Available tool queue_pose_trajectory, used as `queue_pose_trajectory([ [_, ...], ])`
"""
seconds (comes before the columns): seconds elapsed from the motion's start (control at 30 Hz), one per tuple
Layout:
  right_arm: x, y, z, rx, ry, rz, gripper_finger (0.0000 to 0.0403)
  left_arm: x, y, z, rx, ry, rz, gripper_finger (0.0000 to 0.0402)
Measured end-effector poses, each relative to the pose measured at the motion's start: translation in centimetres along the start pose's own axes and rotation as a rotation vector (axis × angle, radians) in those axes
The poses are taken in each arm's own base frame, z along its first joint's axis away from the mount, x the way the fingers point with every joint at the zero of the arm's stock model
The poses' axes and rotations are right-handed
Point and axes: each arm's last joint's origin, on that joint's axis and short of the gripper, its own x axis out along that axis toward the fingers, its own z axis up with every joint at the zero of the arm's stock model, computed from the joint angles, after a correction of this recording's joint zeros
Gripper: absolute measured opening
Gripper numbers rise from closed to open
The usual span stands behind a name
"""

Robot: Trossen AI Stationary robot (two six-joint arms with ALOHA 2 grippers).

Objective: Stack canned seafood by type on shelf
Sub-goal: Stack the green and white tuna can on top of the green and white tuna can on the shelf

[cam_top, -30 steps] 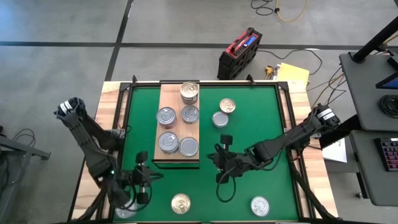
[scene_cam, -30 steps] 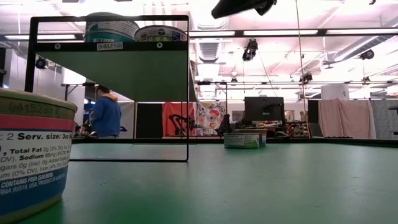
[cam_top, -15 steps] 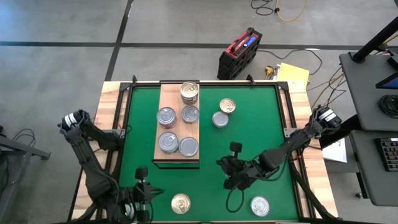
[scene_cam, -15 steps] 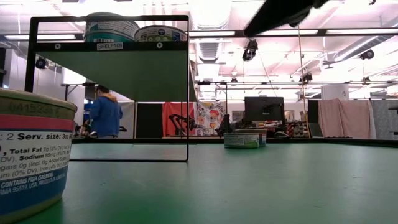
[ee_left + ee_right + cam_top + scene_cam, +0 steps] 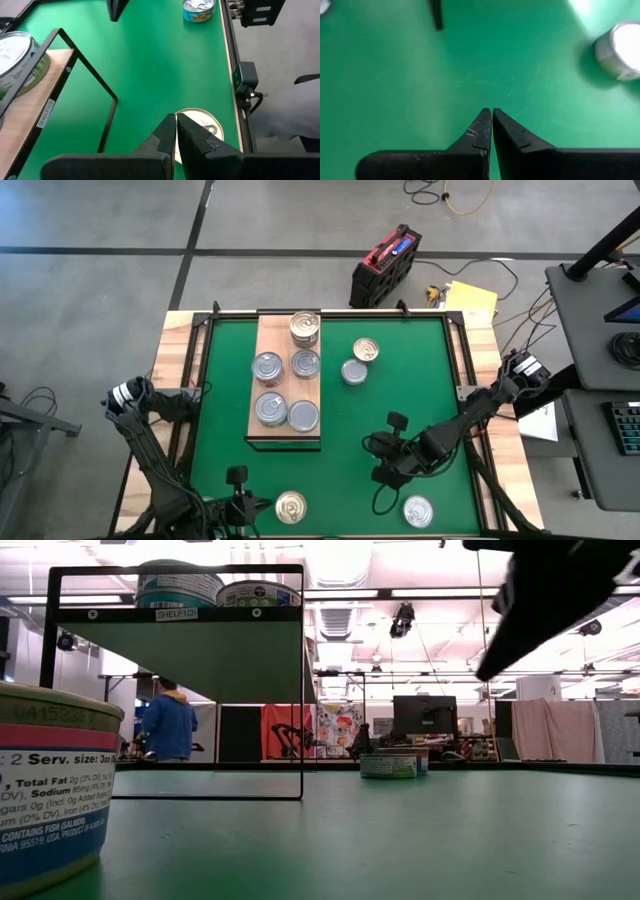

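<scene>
The shelf (image 5: 285, 380) is a light wooden board on a black frame at the mat's middle left, with several tins (image 5: 270, 408) on it, one gold-lidded (image 5: 305, 327). Two tins (image 5: 360, 361) stand on the mat to its right. A gold-lidded tin (image 5: 291, 507) and a silver tin (image 5: 418, 511) stand near the front edge. My left gripper (image 5: 258, 506) is shut just left of the gold tin (image 5: 200, 127); I see no touch. My right gripper (image 5: 382, 475) is shut above bare mat, up and left of the silver tin (image 5: 620, 50).
The shelf's black frame (image 5: 90, 75) stands close to my left gripper on its far side. In the low view a tin (image 5: 50, 790) fills the left foreground and my right arm (image 5: 545, 600) hangs at the top right. A red case (image 5: 385, 265) lies beyond the table.
My left gripper has gone toward the near edge and then right, up to the gold-lidded tin. My right gripper has gone toward the near right corner, sunk lower and rolled about its own line. Both have stayed shut. No tin has moved.
</scene>
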Motion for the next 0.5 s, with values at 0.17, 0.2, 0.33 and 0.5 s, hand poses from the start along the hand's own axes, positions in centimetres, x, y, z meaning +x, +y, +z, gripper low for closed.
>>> queue_pose_trajectory([
  [0.17,-0.6,0.5,-0.8,0.021,0.065,0.052,0.0009,0.5,-0.3,-0.5,0.009,0.010,0.015,0.0000],
  [0.2,-0.7,0.5,-0.9,0.029,0.085,0.061,0.0009,0.5,-0.3,-0.5,0.006,0.011,0.016,0.0000],
  [0.33,-0.8,0.0,-1.6,0.065,0.191,0.054,0.0009,0.6,-0.2,-0.6,-0.002,-0.005,0.031,0.0000],
  [0.5,-0.9,-1.0,-2.1,0.039,0.228,-0.060,0.0009,0.6,0.0,-0.4,0.008,-0.046,0.074,0.0000],
])
